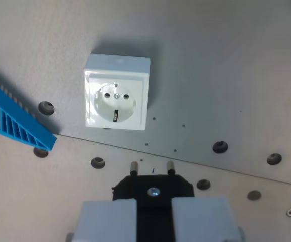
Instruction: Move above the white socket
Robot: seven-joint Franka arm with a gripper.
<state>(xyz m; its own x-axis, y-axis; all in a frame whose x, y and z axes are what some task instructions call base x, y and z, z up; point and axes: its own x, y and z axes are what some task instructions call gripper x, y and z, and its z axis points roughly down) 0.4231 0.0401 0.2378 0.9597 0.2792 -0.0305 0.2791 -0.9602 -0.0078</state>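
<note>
The square white plastic socket (117, 99) sits on the grey worktop (226, 65) at about eleven o'clock from the jaws, which clamp a black two-pin plug (153, 189) at the wrist view's bottom.

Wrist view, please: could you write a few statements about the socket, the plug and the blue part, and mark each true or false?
1. The white socket sits in the upper half of the frame. True.
2. The black plug, between the jaws, has two pins pointing up-frame. True.
3. The plug is already inserted in the socket. False: they are apart.
4. The blue part lies at the wrist view's right. False: it lies at the left.
</note>
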